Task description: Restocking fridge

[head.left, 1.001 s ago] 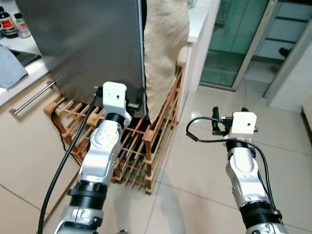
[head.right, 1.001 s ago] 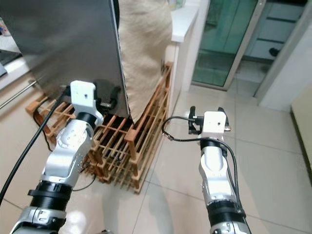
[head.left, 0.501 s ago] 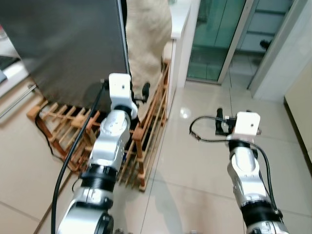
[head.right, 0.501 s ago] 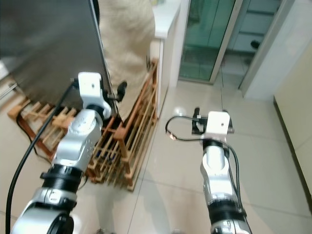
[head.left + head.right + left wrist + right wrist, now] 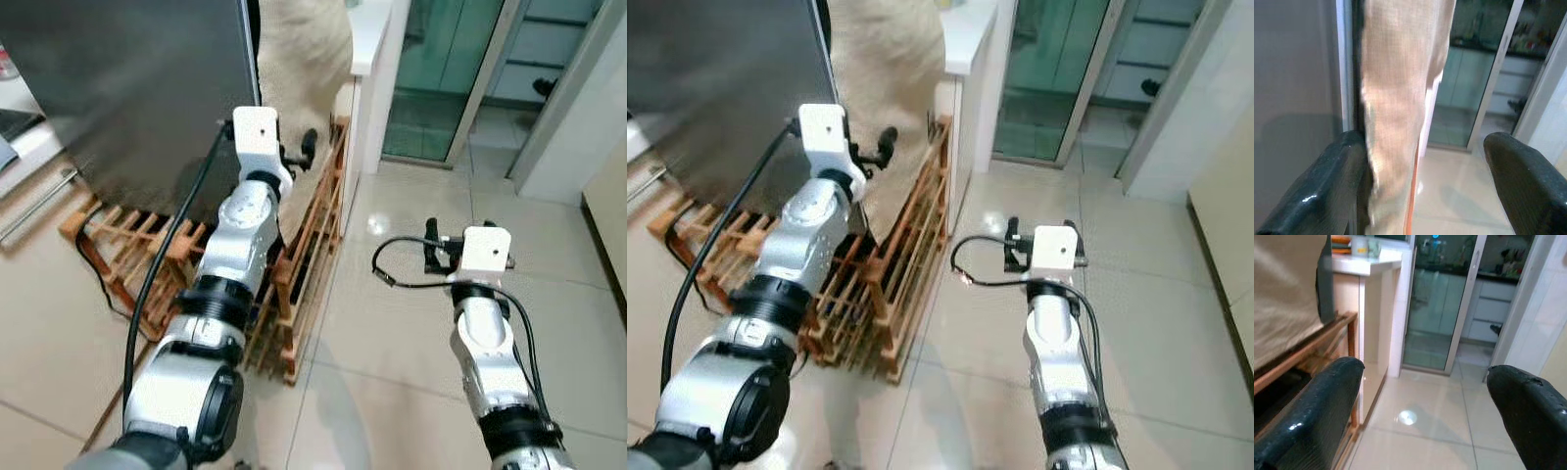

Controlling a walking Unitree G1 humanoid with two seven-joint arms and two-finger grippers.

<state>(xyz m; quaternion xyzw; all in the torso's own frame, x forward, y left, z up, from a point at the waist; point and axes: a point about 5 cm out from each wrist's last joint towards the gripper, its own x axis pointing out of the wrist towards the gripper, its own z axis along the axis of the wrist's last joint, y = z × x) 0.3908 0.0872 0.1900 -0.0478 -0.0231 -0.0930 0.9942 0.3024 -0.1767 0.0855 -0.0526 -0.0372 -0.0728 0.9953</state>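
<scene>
Zero items stocked, by the look of it: left gripper [image 5: 1420, 191] fingers spread, empty, at fridge door [image 5: 127, 88] edge; right gripper [image 5: 1425, 406] spread, empty.

My left gripper [image 5: 1420, 191] is showing glossy black fingers beside the fridge door [image 5: 137, 88], which is reading as smooth, matt grey metal, and beside a coarse-woven beige cloth [image 5: 1400, 98]. The rack [image 5: 304, 264] beneath is looking like bare reddish wood slats, while the floor tiles [image 5: 392, 323] are gleaming, polished and reflecting light. My arms are presenting brushed silver metal with white plastic wrist housings.
</scene>
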